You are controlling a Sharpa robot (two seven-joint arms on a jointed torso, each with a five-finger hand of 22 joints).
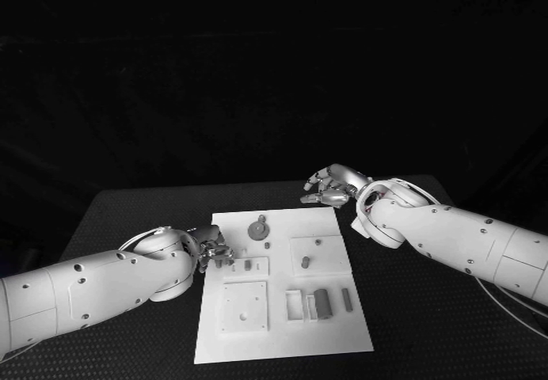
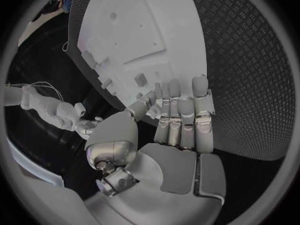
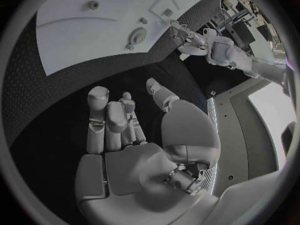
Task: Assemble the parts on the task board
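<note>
Silver left hand [image 1: 212, 252] at the left edge of the task board [image 1: 343, 332], fingers [image 2: 181, 116] side by side and bent toward the thumb, fingertips over the board's rim; cannot tell whether anything is pinched there. Just beyond the fingertips, a small square raised block [image 1: 245, 267] with tiny grey parts on it. Further out from that hand, toward the board's far end, a round grey disc-shaped part [image 1: 259, 230] lying flat on the white plate. Nearer the robot than the hand, a larger square plate [image 1: 245, 306] with a small hole, flat on the board. Across the board from the left hand, another raised square [image 1: 306, 255] with a small peg standing in it, and nearer the robot two open white trays with a thick grey cylinder lying at one, with one slim bar [image 1: 347, 299] just beside them.

Silver right hand [image 1: 332, 187] just past the board's far right corner, above the black table [image 1: 137, 210], apart from the board. Fingers [image 3: 105, 119] loosely curled inward, thumb apart, nothing between them. From behind that hand, board [image 3: 75, 35] ahead of the fingertips, the disc part [image 3: 137, 36] close to the board's nearer edge, the left hand [image 3: 187, 39] off to the board's far side.

Textured black table under everything, board lying lengthwise between the two arms.
</note>
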